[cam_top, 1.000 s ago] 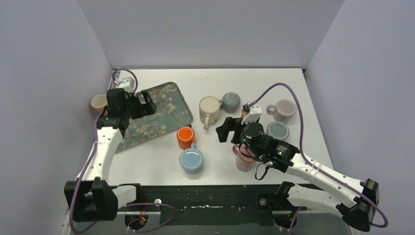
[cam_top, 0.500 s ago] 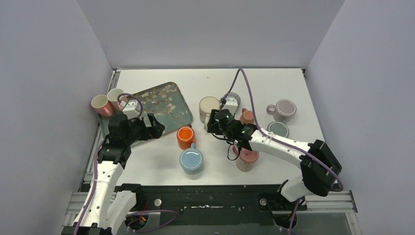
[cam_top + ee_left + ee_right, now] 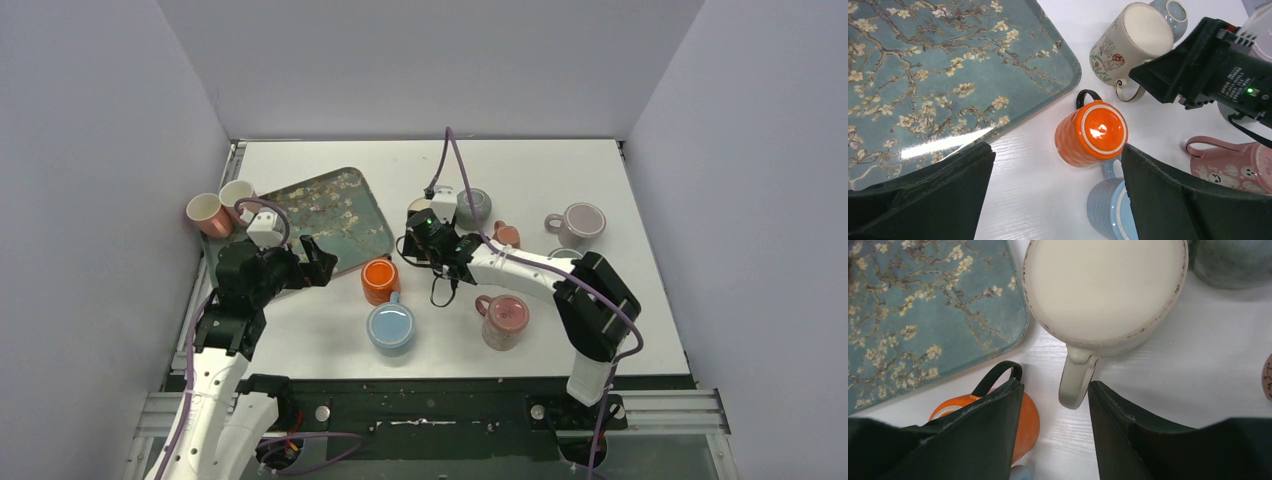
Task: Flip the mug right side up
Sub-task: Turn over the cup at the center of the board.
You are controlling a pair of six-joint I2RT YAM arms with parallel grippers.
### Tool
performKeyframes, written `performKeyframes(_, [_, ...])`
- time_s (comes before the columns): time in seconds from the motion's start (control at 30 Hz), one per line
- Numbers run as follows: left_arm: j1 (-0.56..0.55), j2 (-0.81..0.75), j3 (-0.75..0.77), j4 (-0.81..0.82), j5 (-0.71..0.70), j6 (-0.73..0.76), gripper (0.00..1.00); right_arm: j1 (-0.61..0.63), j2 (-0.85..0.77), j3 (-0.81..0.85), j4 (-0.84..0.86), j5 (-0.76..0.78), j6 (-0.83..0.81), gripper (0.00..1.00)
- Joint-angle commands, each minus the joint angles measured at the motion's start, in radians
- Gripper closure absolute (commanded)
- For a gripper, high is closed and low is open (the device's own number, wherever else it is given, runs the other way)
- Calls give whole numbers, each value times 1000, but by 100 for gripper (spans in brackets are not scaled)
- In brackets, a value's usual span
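Cream mug is the one that matters. It's sitting bottom-up on the white table [image 3: 560, 180], just off the corner of the blossom-print tray [image 3: 948, 65], and the orange mug is just beside it on the near side.

Readable text? Basically none. The cream mug [image 3: 1105, 290] has a small printed drawing on its side. There's tiny white print by the green light [image 3: 1249, 91] on the body of my right claw [image 3: 1055, 385]. Both are too small to read. The pink mug [image 3: 1233, 160] has little faces on it.

The left wrist cam gives me the orange base with its white ring and the black handle pointing toward the tray. The right wrist cam shows the cream mug's handle sitting in the gap between my fingers, which the overhead hides under the arm. Only the overhead catches the pinkish cup [image 3: 204, 213] by the left wall.

My left claw [image 3: 1058, 150] is spread wide and gripping nothing; the orange mug shows in the gap, untouched. The right claw is spread too, with nothing clamped. I can't tell if it touches that handle.
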Motion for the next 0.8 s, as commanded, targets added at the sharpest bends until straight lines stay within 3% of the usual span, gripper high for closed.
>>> performKeyframes(0.0, [-8, -26, 6, 23, -13, 17, 3, -2, 58, 113, -89, 147, -35, 50])
performKeyframes(0.43, [-20, -61, 0, 30, -16, 17, 3, -16, 84, 112, -138, 201, -34, 58])
performKeyframes(0.77, [-28, -58, 3, 26, -21, 20, 3, -54, 158, 181, -135, 157, -37, 57])
